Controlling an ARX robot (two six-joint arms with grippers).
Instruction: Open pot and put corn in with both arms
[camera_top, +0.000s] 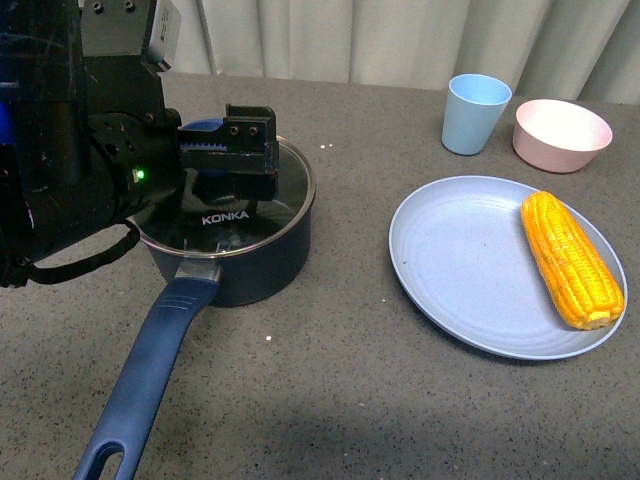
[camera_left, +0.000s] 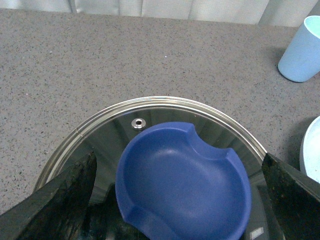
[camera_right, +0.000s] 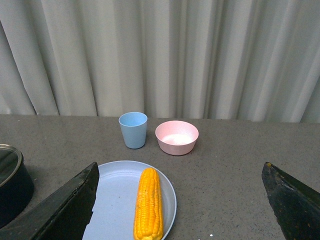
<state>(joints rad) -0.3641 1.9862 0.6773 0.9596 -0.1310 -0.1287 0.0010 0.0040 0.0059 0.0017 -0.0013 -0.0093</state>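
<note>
Your left hand (camera_top: 248, 160) hangs spread over the pot lid (camera_top: 235, 215) at the front view's left, its blue knob (camera_left: 182, 182) squarely between the fingers (camera_left: 55, 200), so drop straight and pinch.

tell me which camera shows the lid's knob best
The left wrist view: the blue knob fills the frame from above, between the fingers of the open left gripper. In the front view only a sliver of it peeks out behind that gripper. The right wrist view catches just the edge of the pot, no knob.

Glossy glass lid (camera_top: 240, 205), matt speckled tabletop (camera_top: 350, 380).
</note>
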